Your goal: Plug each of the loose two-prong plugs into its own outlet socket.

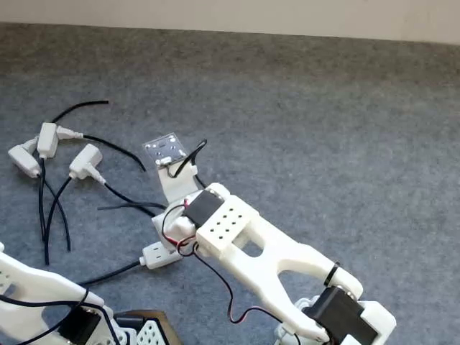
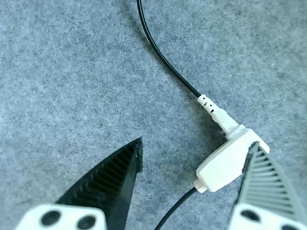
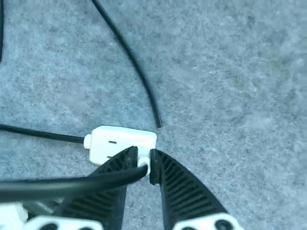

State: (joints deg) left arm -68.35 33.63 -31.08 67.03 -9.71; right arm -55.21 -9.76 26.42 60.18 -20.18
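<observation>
White plug (image 3: 143, 166) seemingly pinched in right tool (image 3: 144, 157).

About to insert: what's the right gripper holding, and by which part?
A white plug, pinched at its cable end, beside the outlet socket.

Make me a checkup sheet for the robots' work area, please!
Surface: grey carpet, flat.
Job's things: outlet socket lying right by the right gripper; white plug inside the right gripper; three white plug pieces grouped at the high view's left.
Clutter: nothing seen.
Grippers: right gripper shut on small plug; left gripper open.
Cables: black cables loose, curling over the carpet.
Surroundings: pale strip beyond the carpet's far edge.
</observation>
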